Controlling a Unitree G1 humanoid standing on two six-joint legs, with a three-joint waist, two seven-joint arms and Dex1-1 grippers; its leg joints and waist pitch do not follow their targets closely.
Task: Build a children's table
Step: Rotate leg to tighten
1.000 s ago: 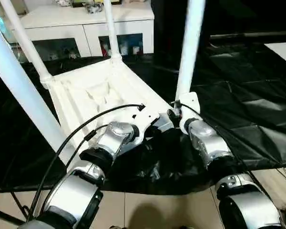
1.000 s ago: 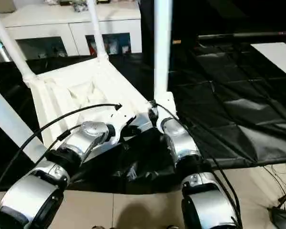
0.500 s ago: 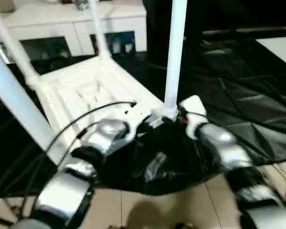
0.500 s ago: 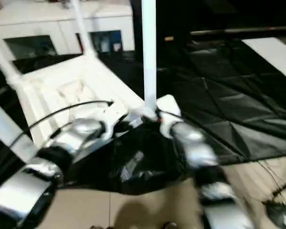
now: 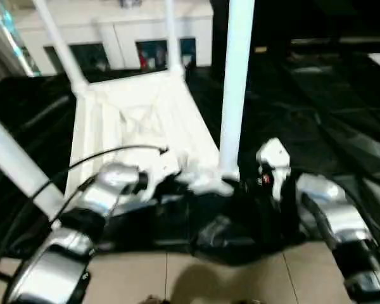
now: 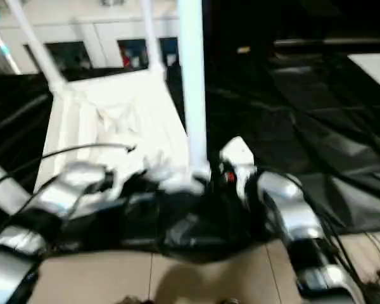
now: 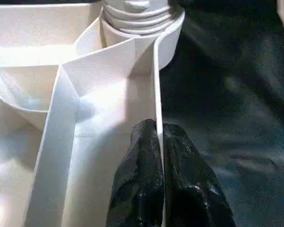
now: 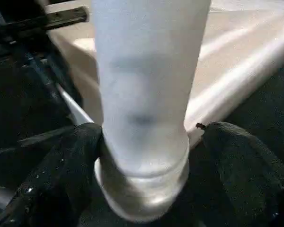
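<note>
Black cover under inverted top (image 5: 139,120). Rim (image 7: 157,94) is pinched by left gripper (image 7: 158,142); right gripper (image 8: 146,142) is spread around leg (image 5: 235,88). Leg should be kept vertical while seated.

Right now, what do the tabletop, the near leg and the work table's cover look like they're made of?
Tabletop: likely moulded white plastic, thin ribs and rim, matte.
Near leg: smooth white tube, probably plastic too.
Cover: black sheet, creased and shiny, looks like plastic film.

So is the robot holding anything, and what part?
Yes. The left gripper pinches the thin raised rim of the table top, near a corner socket. The right gripper is open around a leg, not squeezing it.
</note>
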